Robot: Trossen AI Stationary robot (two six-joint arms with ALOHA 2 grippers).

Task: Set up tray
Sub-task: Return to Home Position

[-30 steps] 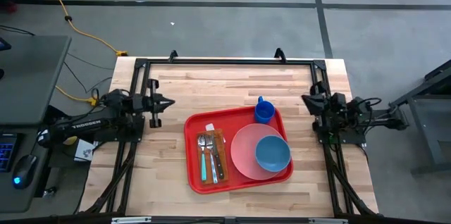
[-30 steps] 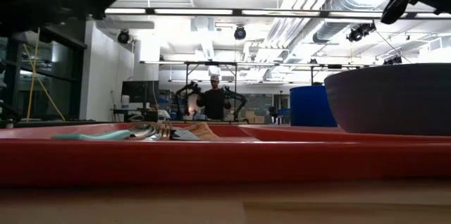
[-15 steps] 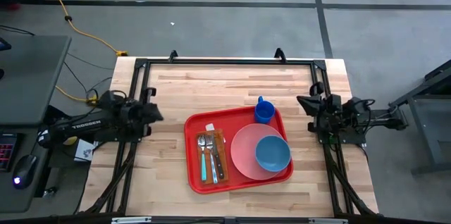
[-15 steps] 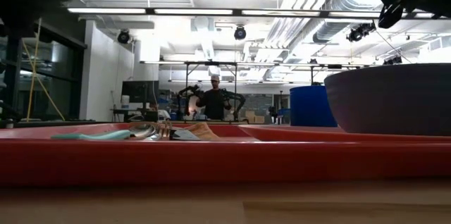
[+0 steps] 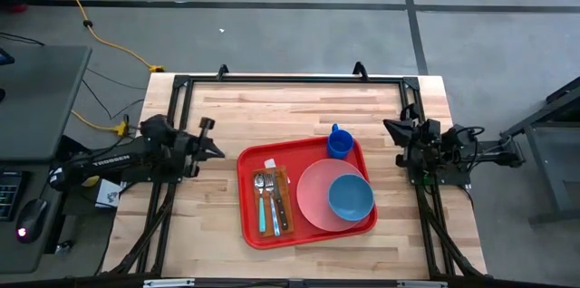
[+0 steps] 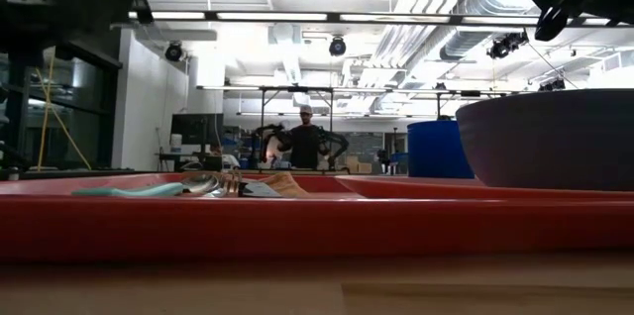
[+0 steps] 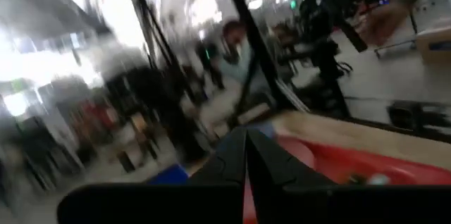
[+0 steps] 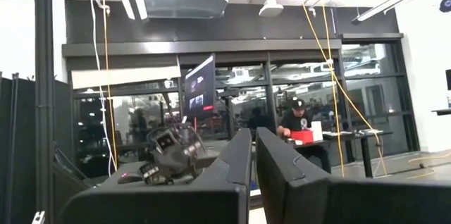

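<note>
Since the frame half a second ago, the left gripper [image 5: 214, 146] has swung out again toward the table's middle and turned on its wrist, while the tray [image 5: 246, 188] and everything on it lie unchanged. That gripper hangs over the left part of the wooden table [image 5: 299, 107], just beside the tray's left far corner but clear of it, with no contact. Its wrist view is blurred; the two dark fingers [image 7: 246, 136] appear pressed together with nothing between them, and the red tray [image 7: 352, 164] shows ahead of them. The right gripper [image 5: 390, 126] sits near the table's right edge, beyond the tray's right far corner and apart from it, its position barely altered; in its wrist view the fingers [image 8: 254, 134] stand almost closed, a thin slit between them, holding nothing and aimed out at the room. The tray lies flat, right of the table's centre and toward the near edge. On it: a pink plate [image 5: 313, 193] on the right half, a blue bowl [image 5: 350, 196] on that plate, a blue cup [image 5: 339, 143] in the far right corner, and a napkin [image 5: 285, 184] on the left half carrying the cutlery [image 5: 264, 205]. A person [image 6: 305, 142] stands far back in the room.
</note>
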